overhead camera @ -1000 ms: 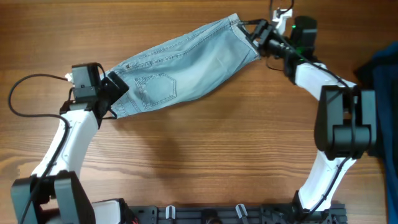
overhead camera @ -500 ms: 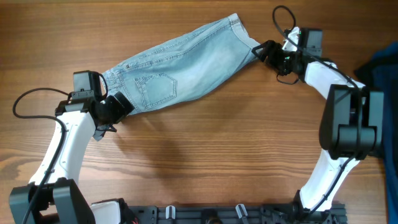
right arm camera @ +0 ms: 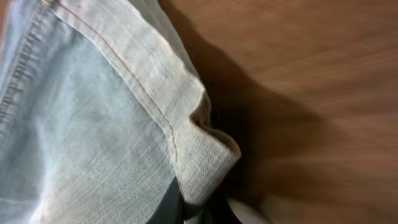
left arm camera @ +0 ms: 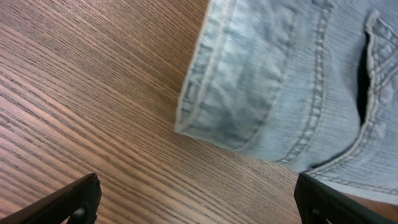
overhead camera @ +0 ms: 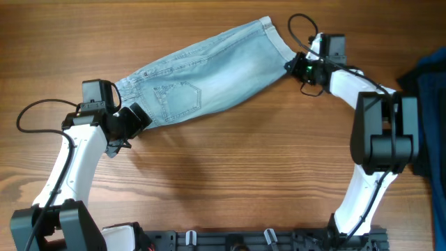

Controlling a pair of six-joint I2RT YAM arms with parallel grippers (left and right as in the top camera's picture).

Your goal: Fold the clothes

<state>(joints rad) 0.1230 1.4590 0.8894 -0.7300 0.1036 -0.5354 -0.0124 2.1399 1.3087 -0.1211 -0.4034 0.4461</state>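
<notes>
Denim, pale blue: shorts (overhead camera: 202, 77) lie flat and diagonal across the far half of the wooden table (overhead camera: 230, 167), waistband low left, cuffed hem upper right. Dark blue fabric pile (overhead camera: 426, 70) at right edge, well apart. Left gripper (overhead camera: 132, 120) just beside the waistband end; right gripper (overhead camera: 294, 67) at the hem corner.

Left wrist: fingers (left arm camera: 74, 199) spread wide, nothing between them. Waistband (left arm camera: 211, 106) lies ahead on bare wood, apart from them.

Right wrist: cuff (right arm camera: 199, 155) bunched and pinched at the right gripper (right arm camera: 193, 208), jaws closed on it and mostly hidden by cloth.
</notes>
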